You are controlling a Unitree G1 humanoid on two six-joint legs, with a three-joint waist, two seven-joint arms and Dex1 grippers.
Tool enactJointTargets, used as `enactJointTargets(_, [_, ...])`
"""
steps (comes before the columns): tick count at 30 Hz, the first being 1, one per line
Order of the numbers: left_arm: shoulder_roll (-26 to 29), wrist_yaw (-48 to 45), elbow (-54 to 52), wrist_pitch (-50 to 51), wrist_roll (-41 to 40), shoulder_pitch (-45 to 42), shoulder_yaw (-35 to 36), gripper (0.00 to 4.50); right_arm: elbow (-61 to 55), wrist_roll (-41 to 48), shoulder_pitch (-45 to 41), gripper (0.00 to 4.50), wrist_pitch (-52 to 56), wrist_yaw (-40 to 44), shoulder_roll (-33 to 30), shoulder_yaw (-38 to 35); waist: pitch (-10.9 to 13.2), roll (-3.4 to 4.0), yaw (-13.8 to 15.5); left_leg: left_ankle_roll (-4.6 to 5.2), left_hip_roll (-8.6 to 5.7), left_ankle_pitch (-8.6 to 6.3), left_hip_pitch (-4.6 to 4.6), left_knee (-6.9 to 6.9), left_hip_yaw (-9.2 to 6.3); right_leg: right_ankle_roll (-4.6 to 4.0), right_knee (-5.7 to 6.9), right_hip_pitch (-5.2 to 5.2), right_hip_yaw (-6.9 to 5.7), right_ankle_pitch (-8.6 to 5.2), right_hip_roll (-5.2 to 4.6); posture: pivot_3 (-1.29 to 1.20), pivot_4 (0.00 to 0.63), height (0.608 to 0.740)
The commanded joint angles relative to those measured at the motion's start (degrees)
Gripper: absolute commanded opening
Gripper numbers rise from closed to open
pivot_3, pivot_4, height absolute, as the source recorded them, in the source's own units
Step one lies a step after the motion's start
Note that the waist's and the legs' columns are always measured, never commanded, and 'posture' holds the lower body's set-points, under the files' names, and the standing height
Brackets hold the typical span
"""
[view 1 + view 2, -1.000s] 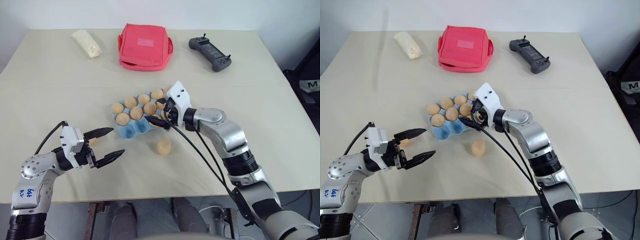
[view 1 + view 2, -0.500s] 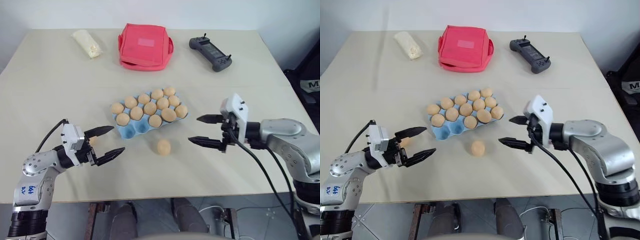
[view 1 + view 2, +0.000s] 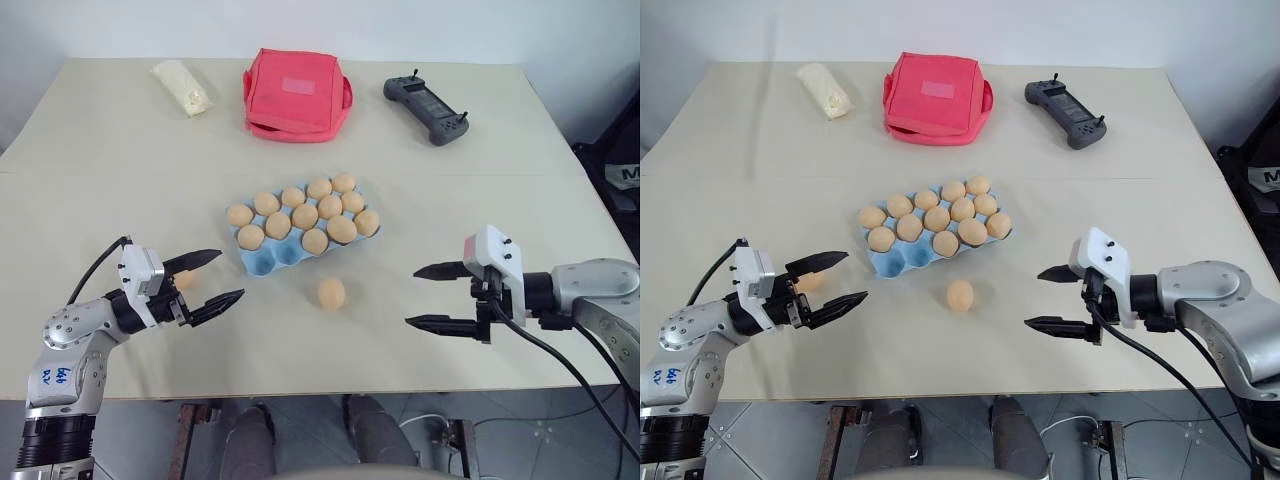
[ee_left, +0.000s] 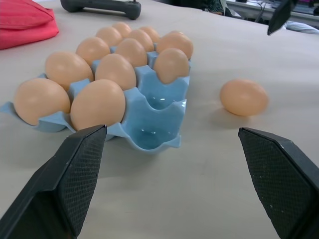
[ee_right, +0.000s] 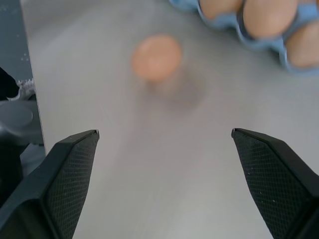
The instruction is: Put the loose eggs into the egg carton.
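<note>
The light blue egg carton (image 3: 275, 260) lies mid-table, most cups filled with tan eggs and its near-left cups bare. One loose egg (image 3: 331, 292) rests on the table just in front of it. A second loose egg (image 3: 183, 281) lies on the table below the raised fingers of my left gripper (image 3: 231, 275), partly hidden by them; the jaws are open and point toward the carton. My right gripper (image 3: 412, 296) is open and empty, to the right of the first loose egg and pointing at it. In the right wrist view that egg (image 5: 156, 57) is ahead of the fingers.
A red fabric pouch (image 3: 297, 93) sits at the back centre, a whitish lumpy bag (image 3: 181, 86) at the back left and a black handheld controller (image 3: 426, 108) at the back right. The table's front edge runs close below both grippers.
My right gripper has drawn away from the carton, out to the right and toward the front edge, staying open. The left gripper has kept still.
</note>
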Motion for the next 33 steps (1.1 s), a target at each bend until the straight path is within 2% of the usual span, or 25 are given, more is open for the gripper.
enactJointTargets(1, [0.66, -0.58, -2.92, -1.24, -1.0, 1.46, 1.67, 4.5, 0.34, -2.35, -4.93, 4.47, -2.76, -1.27, 4.24, 6.14, 0.0, 0.0, -0.1, 0.0, 0.0, 0.0, 0.0, 0.0, 0.0, 0.0, 0.01, -0.01, 0.0, 0.0, 0.0, 0.0, 0.15, 0.74])
enactJointTargets(11, [3.09, -0.91, -4.28, -3.35, -0.61, 8.15, 6.31, 4.5, 7.97, -12.03, -14.18, 4.47, -7.01, -4.16, 15.97, 20.46, 0.0, -0.01, 0.09, -0.03, 0.03, -0.01, -0.04, -0.06, 0.03, -0.02, 0.05, -0.14, -0.02, -0.02, 0.0, 0.0, 0.15, 0.74])
enactJointTargets(21, [3.94, -0.01, -5.36, -3.17, -0.62, 10.07, 9.07, 4.5, 15.94, -20.42, -17.35, 4.47, -10.4, -5.38, 21.91, 27.34, -0.01, -0.02, 0.02, -0.03, 0.03, -0.01, -0.03, -0.02, 0.06, -0.03, 0.13, -0.15, -0.03, -0.02, 0.0, 0.0, 0.15, 0.74])
enactJointTargets(24, [3.44, 0.81, -6.27, -2.76, -0.6, 10.01, 8.49, 4.5, 17.41, -22.3, -17.6, 3.89, -11.37, -5.47, 22.71, 27.78, -0.01, -0.01, -0.03, -0.03, 0.03, -0.01, -0.03, -0.02, 0.07, -0.03, 0.15, -0.16, -0.03, -0.02, 0.0, 0.0, 0.15, 0.74])
enactJointTargets(28, [3.13, 1.51, -6.56, -2.43, -0.56, 9.43, 7.64, 4.5, 16.69, -22.08, -17.69, 2.55, -11.47, -4.87, 22.75, 26.23, -0.01, -0.01, -0.01, -0.03, 0.03, -0.01, -0.03, -0.02, 0.07, -0.03, 0.19, -0.18, -0.03, -0.02, 0.0, 0.0, 0.15, 0.74])
enactJointTargets(33, [3.05, 2.03, -6.66, -2.03, -0.72, 8.66, 6.88, 4.5, 12.24, -18.38, -18.67, 2.45, -8.9, -4.62, 22.62, 21.48, -0.01, -0.02, -0.01, -0.04, 0.02, 0.0, -0.03, -0.01, 0.07, -0.03, 0.22, -0.19, -0.03, -0.02, 0.0, 0.0, 0.15, 0.74])
